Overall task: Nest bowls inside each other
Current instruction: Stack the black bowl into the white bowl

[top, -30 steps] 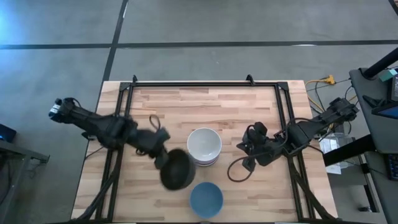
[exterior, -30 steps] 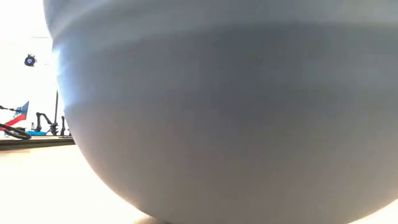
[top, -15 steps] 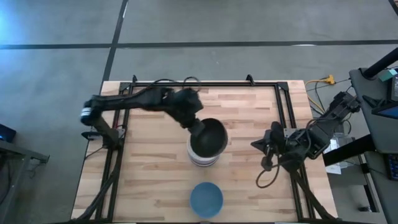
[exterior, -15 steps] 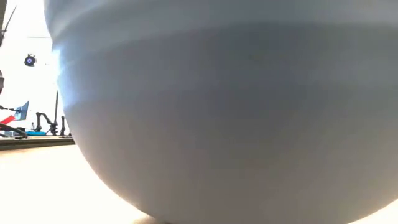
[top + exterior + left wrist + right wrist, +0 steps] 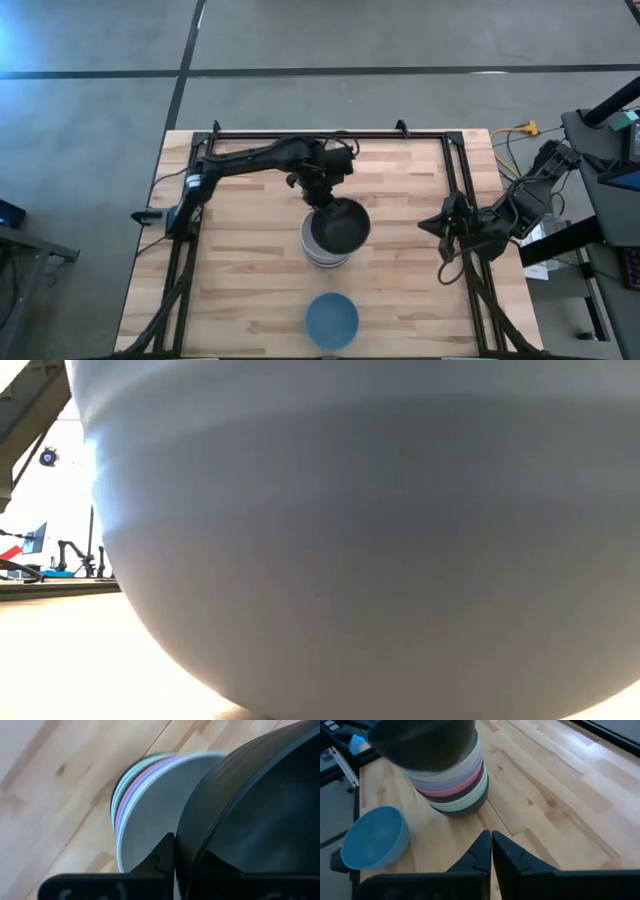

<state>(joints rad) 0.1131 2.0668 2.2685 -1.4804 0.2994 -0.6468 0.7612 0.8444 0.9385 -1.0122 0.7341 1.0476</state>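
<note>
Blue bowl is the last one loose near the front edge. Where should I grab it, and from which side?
Take the blue bowl by its rim, coming straight down from above. It sits upright and open, alone on the table, with nothing touching it, so one finger can slip inside the wall and one outside. The right end effector is shut and empty; the left end effector holds the black bowl.

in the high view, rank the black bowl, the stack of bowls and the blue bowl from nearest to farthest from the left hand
1. black bowl: gripped by the left hand at its rim, over the stack.
2. stack of bowls: directly beneath the black bowl, at the table's centre.
3. blue bowl: alone near the table's front edge, well clear of the hand.
</note>
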